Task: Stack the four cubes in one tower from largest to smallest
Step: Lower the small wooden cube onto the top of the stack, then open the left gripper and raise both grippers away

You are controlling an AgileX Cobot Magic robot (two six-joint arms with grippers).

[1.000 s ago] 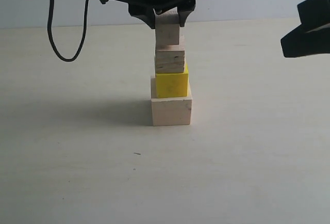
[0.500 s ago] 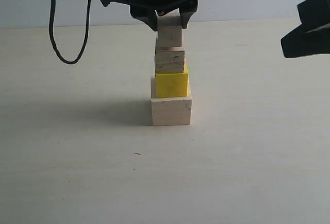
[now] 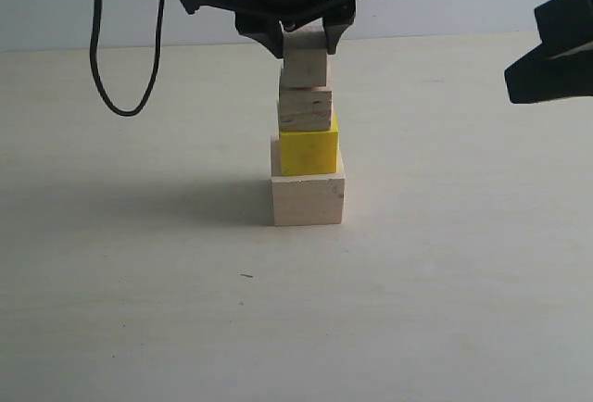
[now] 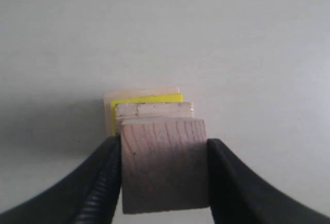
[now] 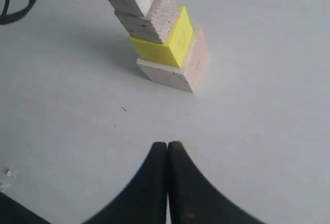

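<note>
The tower stands mid-table in the exterior view: the large pale wood cube [image 3: 307, 198] is the base, then the yellow cube [image 3: 309, 151], then the grainy wood cube [image 3: 306, 109]. On top sits the smallest pale cube [image 3: 305, 70], which seems to touch the grainy one. My left gripper [image 3: 305, 46] is shut on it from above. The left wrist view shows that cube [image 4: 164, 157] pinched in my left gripper [image 4: 164, 175], with the grainy cube [image 4: 153, 110] and yellow cube [image 4: 147, 99] edges below. My right gripper [image 5: 167, 149] is shut and holds nothing, well short of the tower [image 5: 172, 53].
A black cable [image 3: 125, 104] hangs in a loop left of the tower, over the table's far part. My right gripper [image 3: 551, 50] hovers at the right edge of the exterior view. The pale table [image 3: 445, 282] stretches around the tower.
My left gripper has barely moved and still holds the smallest cube at the top of the tower. The right arm has not moved.
</note>
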